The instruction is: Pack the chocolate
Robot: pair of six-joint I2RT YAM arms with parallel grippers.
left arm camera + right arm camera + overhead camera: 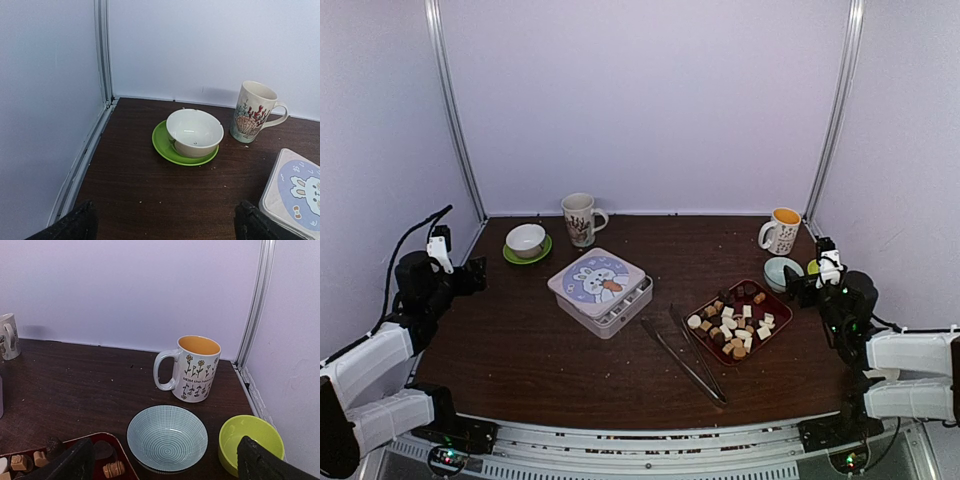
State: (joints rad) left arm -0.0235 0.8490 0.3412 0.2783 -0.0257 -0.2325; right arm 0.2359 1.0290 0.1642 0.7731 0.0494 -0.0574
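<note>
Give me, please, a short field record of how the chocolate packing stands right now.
chocolate: visible pieces on red tray
tin: left of tray, bunny lid on
tongs: flat on table, just left of tray
left gripper: open, empty, at left table edge
right gripper: open, empty, near blue bowl

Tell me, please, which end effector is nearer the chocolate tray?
Right. The right end effector is just right of the tray; the left end effector is far to its left.
</note>
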